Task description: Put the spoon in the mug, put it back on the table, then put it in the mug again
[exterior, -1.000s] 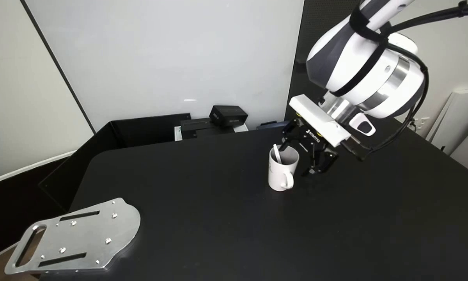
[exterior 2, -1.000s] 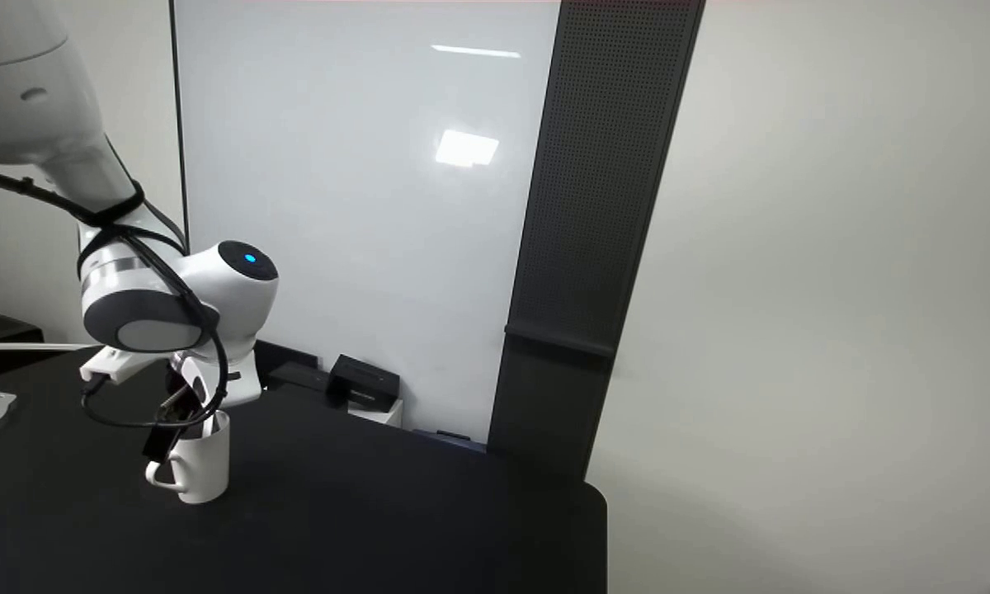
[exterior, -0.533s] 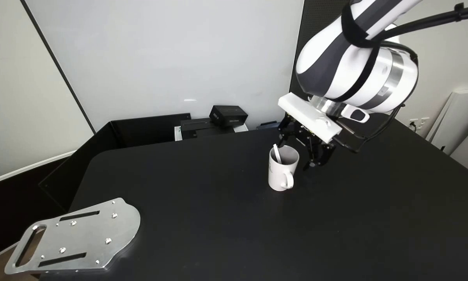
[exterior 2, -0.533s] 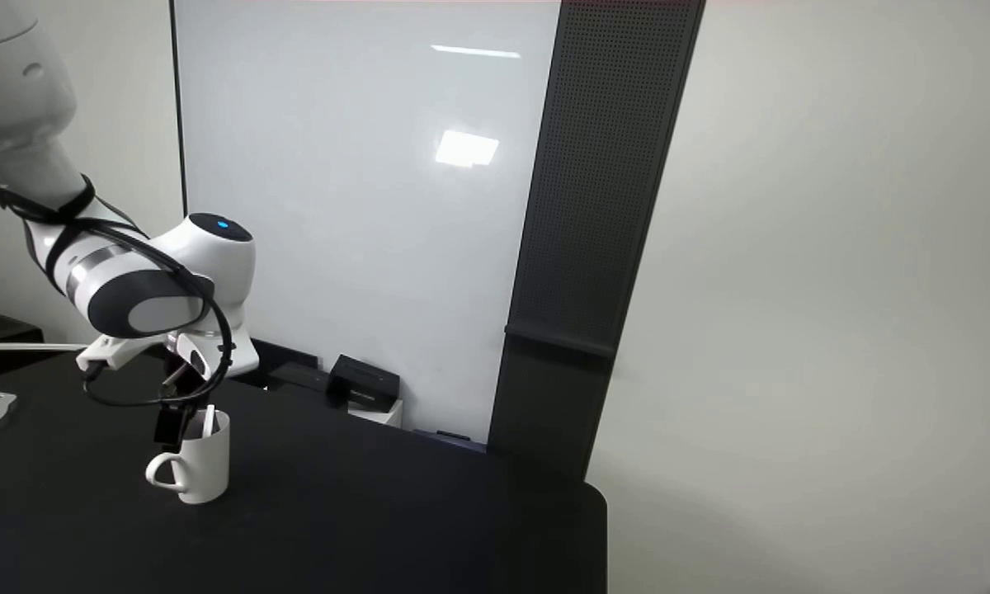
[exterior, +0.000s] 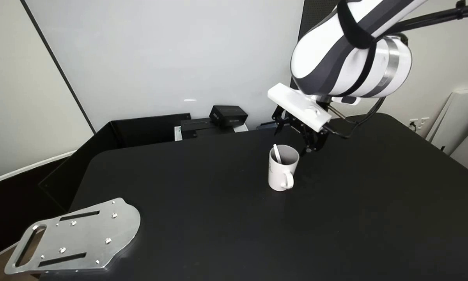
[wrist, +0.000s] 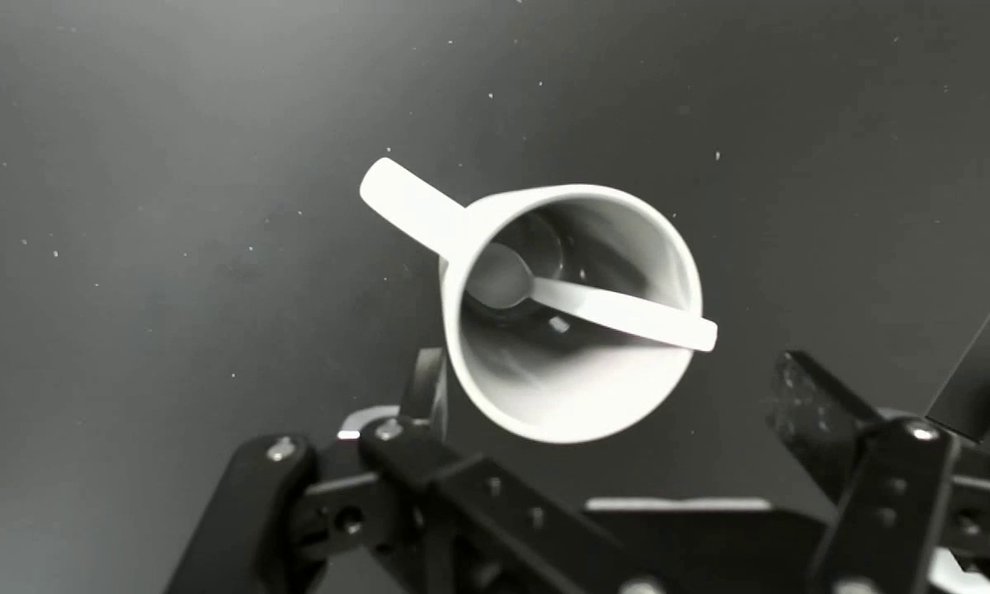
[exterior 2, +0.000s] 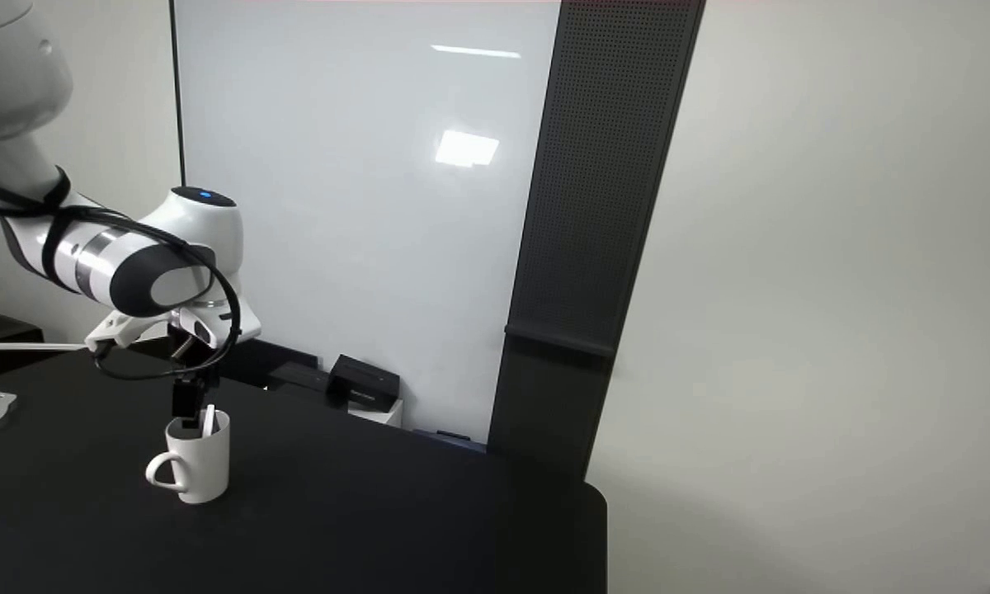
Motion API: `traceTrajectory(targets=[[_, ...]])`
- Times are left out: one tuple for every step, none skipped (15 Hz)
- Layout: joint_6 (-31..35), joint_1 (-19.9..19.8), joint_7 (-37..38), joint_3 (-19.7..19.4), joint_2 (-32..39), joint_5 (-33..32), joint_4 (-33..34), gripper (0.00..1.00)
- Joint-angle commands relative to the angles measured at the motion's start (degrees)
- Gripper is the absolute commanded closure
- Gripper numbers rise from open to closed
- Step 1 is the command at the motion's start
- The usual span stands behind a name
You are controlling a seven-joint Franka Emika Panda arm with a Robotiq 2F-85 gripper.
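The white mug (exterior: 280,177) stands upright on the black table (exterior: 202,210); it also shows in an exterior view (exterior 2: 204,470) and in the wrist view (wrist: 573,425). The white spoon (wrist: 619,312) leans inside the mug, bowl down near the bottom, its handle end resting over the rim. The handle tip also shows in both exterior views (exterior: 277,154) (exterior 2: 209,422). My gripper (wrist: 610,371) is open and empty, its fingers wide apart. In both exterior views the gripper (exterior: 292,141) (exterior 2: 190,408) hangs above and just behind the mug, apart from the spoon.
A grey perforated metal plate (exterior: 82,238) lies at the table's near left corner. A small black box (exterior: 229,116) and a low black bin (exterior: 148,130) stand beyond the table's back edge. A whiteboard wall (exterior: 171,58) rises behind.
My gripper has risen away from the mug, moving up and a little left in one exterior picture, staying open. The mug and the spoon in it have not moved.
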Motion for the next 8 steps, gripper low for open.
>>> traceTrajectory(targets=[[-2.81,0.54,5.91,-0.84,0.14,-4.86,3.59,0.0],[-3.63,0.64,6.93,-0.98,0.35,-5.98,4.52,0.0],[-4.79,1.02,8.37,-1.54,0.77,-7.36,5.66,0.0],[-5.96,1.46,9.81,-2.07,1.18,-8.88,6.77,0.0],[-7.29,1.86,11.37,-2.55,1.74,-10.39,8.01,0.0],[-8.68,2.18,12.78,-2.96,2.24,-11.95,9.26,0.0],[-10.09,2.27,13.91,-3.05,2.71,-13.3,10.43,0.0],[-11.25,2.54,15.13,-3.24,3.32,-14.6,11.73,0.0]])
